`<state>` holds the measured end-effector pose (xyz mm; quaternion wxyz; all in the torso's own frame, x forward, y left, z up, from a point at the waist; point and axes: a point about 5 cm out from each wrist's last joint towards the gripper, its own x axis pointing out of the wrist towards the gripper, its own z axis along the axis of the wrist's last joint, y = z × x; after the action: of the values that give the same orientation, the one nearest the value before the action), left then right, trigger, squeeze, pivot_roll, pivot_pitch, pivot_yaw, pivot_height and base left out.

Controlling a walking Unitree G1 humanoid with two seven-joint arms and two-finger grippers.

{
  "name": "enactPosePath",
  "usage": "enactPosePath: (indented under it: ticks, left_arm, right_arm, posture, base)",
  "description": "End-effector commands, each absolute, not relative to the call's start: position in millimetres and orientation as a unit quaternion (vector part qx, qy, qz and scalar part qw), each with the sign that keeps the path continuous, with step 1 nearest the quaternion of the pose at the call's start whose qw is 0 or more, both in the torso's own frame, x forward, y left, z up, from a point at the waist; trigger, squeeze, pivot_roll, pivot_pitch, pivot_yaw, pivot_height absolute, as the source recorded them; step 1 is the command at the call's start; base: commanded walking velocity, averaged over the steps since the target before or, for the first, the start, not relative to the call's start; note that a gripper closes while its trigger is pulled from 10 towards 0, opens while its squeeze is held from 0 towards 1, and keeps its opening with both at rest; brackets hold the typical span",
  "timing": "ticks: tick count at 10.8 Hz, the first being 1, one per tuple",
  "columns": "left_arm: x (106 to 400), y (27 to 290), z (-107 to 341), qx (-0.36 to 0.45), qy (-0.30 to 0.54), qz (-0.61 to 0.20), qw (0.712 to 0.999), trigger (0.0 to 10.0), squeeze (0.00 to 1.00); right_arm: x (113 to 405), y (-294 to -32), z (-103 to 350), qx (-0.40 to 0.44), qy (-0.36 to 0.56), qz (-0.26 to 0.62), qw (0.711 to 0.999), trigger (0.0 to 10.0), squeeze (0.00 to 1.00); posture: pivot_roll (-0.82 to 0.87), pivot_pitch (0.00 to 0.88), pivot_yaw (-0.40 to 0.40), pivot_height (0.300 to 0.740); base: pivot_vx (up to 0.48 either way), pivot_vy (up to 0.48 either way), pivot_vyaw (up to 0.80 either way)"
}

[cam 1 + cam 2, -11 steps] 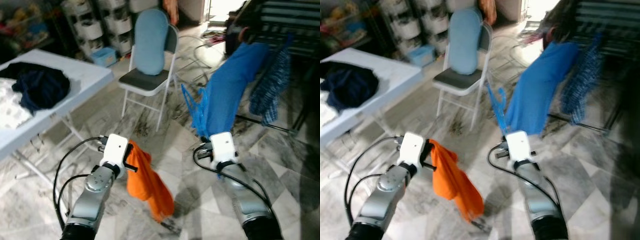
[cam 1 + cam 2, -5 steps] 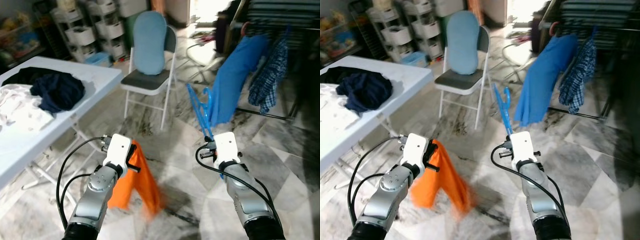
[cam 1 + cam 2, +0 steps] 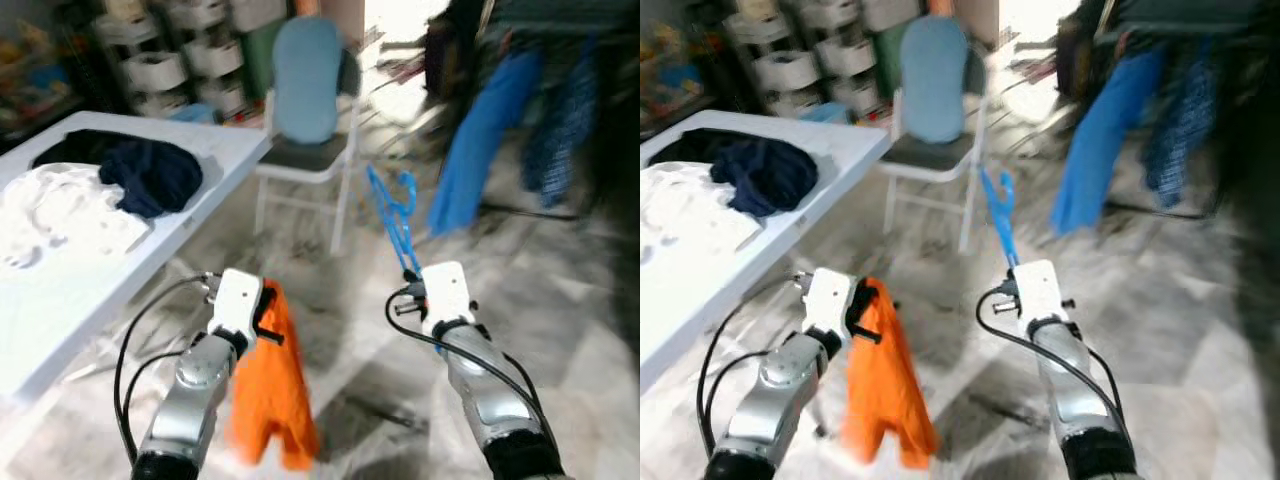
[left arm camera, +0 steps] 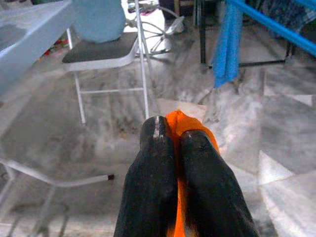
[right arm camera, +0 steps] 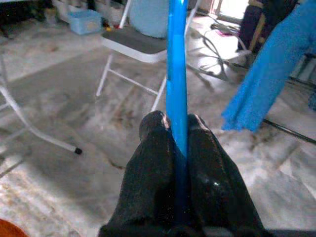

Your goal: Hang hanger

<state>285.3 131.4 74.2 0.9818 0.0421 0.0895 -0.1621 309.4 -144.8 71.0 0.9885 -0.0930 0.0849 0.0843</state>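
Right gripper (image 5: 177, 129): jaws closed on the shaft of the bright blue plastic hanger (image 3: 395, 213), which rises out of the fingers toward 12 o'clock, hook uppermost. Left gripper (image 4: 173, 136): jaws closed on a fold of the orange cloth garment (image 3: 268, 390), whose bulk hangs free toward 6 o'clock, near the floor.

Risks, as judged from this moment:
- The hold on the hanger is a narrow pinch low on a thin shaft. Any knock on the raised hook could swivel it in the fingers or pull it free.
- The orange garment hangs low beside the left arm; it could drag on the grey marbled floor tiles (image 3: 560, 300) or catch the table's leg frame in a turn.
- The head views are blurred, so distance to obstacles is hard to judge.

Edges and open room:
- At 9 to 10 o'clock, the white folding table (image 3: 215, 150) carries a dark navy clothes heap (image 3: 150, 175) and white laundry (image 3: 55, 215); its edge lies close to the left arm.
- At 12 o'clock, a grey folding chair with a pale blue cushion (image 3: 308, 80) stands between the table and the rack.
- At 1 to 2 o'clock, a blue garment (image 3: 480, 130) hangs from a dark drying rack, well apart from the hanger.
- Open floor runs from 1 to 4 o'clock, the likeliest clear route to the rack.
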Motion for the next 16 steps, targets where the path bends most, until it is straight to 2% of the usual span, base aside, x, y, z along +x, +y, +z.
enactPosePath:
  ticks: [1,4,12,16]
  left_arm:
    - [288,135,86,0.031,0.06,-0.159,0.985,10.0,0.0]
    - [285,128,88,0.017,0.05,-0.182,0.982,10.0,0.0]
    - [283,122,87,0.014,0.051,-0.197,0.979,10.0,0.0]
    - [283,121,86,0.005,0.054,-0.198,0.979,10.0,0.0]
  right_arm:
    - [313,-138,76,-0.094,0.077,0.09,0.988,10.0,0.0]
    - [314,-140,77,-0.099,0.074,0.089,0.988,10.0,0.0]
    - [314,-137,77,-0.099,0.074,0.097,0.988,10.0,0.0]
    - [313,-138,75,-0.1,0.077,0.096,0.987,10.0,0.0]
  posture:
    - [-0.12,0.0,0.108,0.74]
    - [-0.13,0.0,0.103,0.74]
    - [-0.13,0.0,0.098,0.74]
    - [-0.13,0.0,0.099,0.74]
  base:
    - [0.0,0.0,-0.79]
    - [0.0,0.0,-0.79]
    - [0.263,0.0,-0.75]
    - [0.0,0.0,0.0]
